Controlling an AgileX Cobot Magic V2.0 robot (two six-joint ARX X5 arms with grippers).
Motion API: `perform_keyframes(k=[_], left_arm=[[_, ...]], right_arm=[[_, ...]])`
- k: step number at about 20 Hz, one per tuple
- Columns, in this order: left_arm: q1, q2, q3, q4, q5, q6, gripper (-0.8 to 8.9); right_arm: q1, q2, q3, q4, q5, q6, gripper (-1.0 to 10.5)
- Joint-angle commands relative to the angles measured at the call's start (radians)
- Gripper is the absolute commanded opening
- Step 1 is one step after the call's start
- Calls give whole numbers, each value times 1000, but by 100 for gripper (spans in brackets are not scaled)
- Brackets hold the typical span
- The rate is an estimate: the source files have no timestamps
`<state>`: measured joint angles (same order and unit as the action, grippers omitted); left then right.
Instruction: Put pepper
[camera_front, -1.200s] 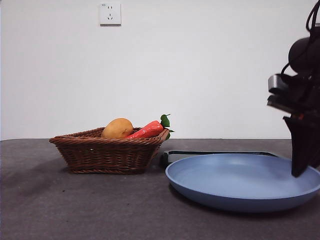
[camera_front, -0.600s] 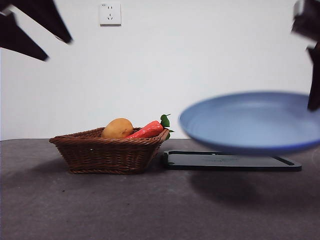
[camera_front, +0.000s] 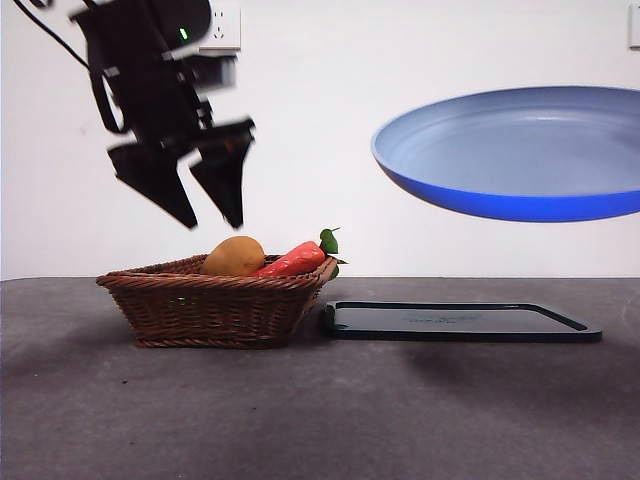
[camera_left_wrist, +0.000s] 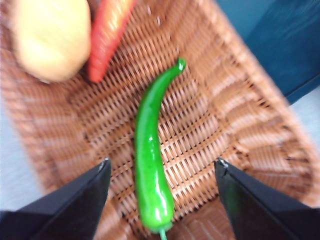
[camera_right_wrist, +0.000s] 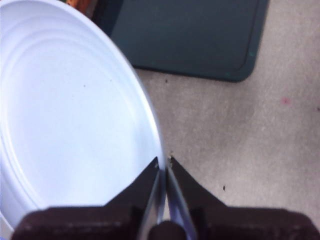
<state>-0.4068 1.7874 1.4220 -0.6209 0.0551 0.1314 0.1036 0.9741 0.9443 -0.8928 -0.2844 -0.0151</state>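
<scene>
The left gripper (camera_front: 208, 222) hangs above the wicker basket (camera_front: 215, 305), tilted, jaws spread wide and holding nothing. The pepper (camera_left_wrist: 152, 160) lies on the basket floor between those jaws, beside a yellow potato (camera_left_wrist: 52, 37) and a red-orange carrot (camera_left_wrist: 107, 35). The right gripper (camera_right_wrist: 164, 162) has its jaws pinched on the rim of the blue plate (camera_front: 520, 150), held high above the dark tray (camera_front: 460, 322) on the desk (camera_front: 300, 420).

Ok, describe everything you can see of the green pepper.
The pepper is long, slender and glossy green, gently curved and tapering to a hooked tip, with a thin stem at its thicker end. It lies flat on the woven floor of the wicker basket, apart from the carrot and the potato. The open left claw hovers above, straddling it, not touching.
</scene>
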Motion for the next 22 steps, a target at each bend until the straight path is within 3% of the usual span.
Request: perform_keyframes(k=[1,18,22], left_arm=[[-7,61,24,19,-10,28,361],[-11,209,24,95,-31,38,331],[-11,209,24,89,-32,37,230]], right_arm=[[1,5,16,8,-3,14,5],[2,6,16,16,-4,14,5],[2,6,16,20,-5,14,5]])
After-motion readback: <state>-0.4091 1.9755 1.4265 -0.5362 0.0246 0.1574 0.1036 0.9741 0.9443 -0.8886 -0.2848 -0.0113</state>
